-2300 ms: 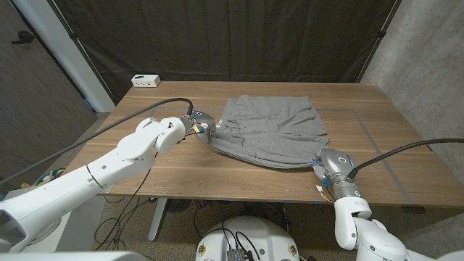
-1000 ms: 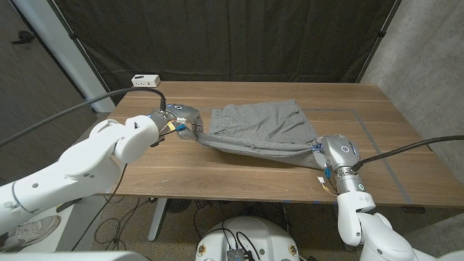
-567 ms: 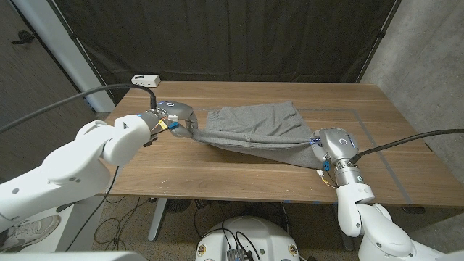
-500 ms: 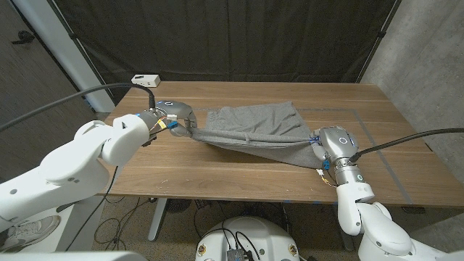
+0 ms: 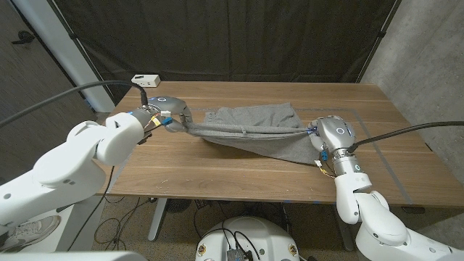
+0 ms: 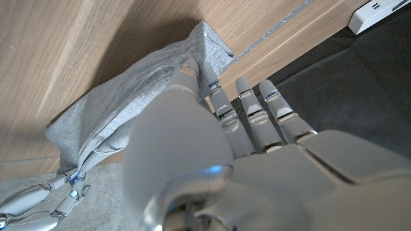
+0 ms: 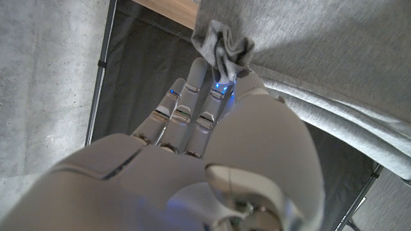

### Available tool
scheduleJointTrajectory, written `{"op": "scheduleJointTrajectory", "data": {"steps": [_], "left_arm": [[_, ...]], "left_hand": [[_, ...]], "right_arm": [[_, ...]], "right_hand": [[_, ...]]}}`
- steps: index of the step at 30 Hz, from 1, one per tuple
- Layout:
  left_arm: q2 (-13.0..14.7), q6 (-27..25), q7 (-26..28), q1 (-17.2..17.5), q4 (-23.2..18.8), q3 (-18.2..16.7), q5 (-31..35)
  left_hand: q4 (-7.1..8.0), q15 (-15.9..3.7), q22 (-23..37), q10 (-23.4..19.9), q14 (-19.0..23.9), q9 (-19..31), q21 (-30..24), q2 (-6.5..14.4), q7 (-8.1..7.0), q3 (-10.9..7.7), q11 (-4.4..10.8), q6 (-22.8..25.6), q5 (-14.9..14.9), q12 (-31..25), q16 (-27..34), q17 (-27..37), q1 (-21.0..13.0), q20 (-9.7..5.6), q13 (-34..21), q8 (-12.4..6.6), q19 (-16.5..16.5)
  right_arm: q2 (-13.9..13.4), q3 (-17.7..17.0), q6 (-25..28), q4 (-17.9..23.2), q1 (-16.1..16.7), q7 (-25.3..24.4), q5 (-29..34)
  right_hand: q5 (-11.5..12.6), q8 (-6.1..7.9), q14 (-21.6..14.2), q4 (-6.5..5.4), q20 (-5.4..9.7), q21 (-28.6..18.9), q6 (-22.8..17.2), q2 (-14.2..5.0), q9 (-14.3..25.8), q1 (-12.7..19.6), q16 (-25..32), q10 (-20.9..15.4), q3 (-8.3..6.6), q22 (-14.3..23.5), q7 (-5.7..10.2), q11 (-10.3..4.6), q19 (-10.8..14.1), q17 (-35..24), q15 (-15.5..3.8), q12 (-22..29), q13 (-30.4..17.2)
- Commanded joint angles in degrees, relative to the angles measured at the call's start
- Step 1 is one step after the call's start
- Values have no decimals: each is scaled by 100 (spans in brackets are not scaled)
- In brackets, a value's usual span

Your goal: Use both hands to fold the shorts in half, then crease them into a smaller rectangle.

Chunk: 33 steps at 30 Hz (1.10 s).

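Halving fold under way: shorts (image 5: 250, 130) pinched at near corners by left hand (image 5: 165, 116) and right hand (image 5: 328, 135), hem raised taut. Next: carry to far edge, align, lower.

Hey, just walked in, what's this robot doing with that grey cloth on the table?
It is folding a pair of grey shorts on the wooden table. The left hand pinches one end and the right hand grips the other, with the near edge lifted and stretched taut between them. The fold is not yet laid down.
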<state>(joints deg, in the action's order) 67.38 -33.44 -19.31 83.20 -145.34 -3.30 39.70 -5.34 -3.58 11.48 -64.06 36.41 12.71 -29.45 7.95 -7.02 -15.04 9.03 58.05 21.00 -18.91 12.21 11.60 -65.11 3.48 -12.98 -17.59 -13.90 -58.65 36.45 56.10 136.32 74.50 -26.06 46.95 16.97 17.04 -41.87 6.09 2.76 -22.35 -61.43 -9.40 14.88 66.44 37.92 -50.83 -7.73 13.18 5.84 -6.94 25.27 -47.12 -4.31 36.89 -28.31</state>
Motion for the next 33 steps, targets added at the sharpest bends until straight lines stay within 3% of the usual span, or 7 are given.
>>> {"op": "scheduleJointTrajectory", "data": {"steps": [1,7,12,28,33], "left_arm": [[-481,480,352,142,250,-395,-200],[-707,871,373,-77,551,-509,-729],[-733,1093,343,-407,846,-432,-1176],[-92,850,36,-1616,1381,451,-2160],[97,750,24,-2057,1526,886,-2371]], "left_hand": [[69,-928,9,-144,38,22,-27,88,283,-42,170,249,26,-27,-16,26,-49,17,-889,-31,18],[81,-925,10,-102,36,43,-31,95,294,-44,180,200,25,-23,-23,26,-49,23,-914,-23,19],[92,-929,11,-88,52,47,-35,119,312,-55,197,169,24,-30,-20,30,-55,33,-936,-11,18],[123,-928,12,-64,83,80,-41,143,313,-72,208,131,13,-63,-21,35,-57,44,-1006,-11,30],[128,-930,12,-63,94,90,-43,147,323,-79,203,126,11,-75,-20,38,-61,50,-1024,-15,32]], "right_arm": [[252,-98,-365,-297,-326,416,440],[430,-169,-569,-492,-455,546,530],[545,-165,-713,-656,-630,776,607],[688,-243,-1213,-955,-949,1172,836],[761,-252,-1373,-1091,-1068,1235,871]], "right_hand": [[52,40,-65,-51,280,-29,-9,-18,47,45,-9,-7,1,16,54,-47,-21,-34,-825,40,-31],[52,38,-77,-59,281,-40,-3,-16,62,47,-16,-14,7,15,68,-51,-20,-53,-828,56,-49],[52,26,-92,-70,274,-56,8,-28,65,54,-25,-17,6,14,86,-45,-16,-75,-829,73,-71],[41,11,-107,-93,262,-89,-9,-31,69,72,-63,-5,11,11,93,-51,-44,-143,-832,113,-135],[38,2,-109,-96,261,-97,-12,-28,63,78,-74,-6,12,10,95,-55,-53,-159,-832,123,-150]]}}
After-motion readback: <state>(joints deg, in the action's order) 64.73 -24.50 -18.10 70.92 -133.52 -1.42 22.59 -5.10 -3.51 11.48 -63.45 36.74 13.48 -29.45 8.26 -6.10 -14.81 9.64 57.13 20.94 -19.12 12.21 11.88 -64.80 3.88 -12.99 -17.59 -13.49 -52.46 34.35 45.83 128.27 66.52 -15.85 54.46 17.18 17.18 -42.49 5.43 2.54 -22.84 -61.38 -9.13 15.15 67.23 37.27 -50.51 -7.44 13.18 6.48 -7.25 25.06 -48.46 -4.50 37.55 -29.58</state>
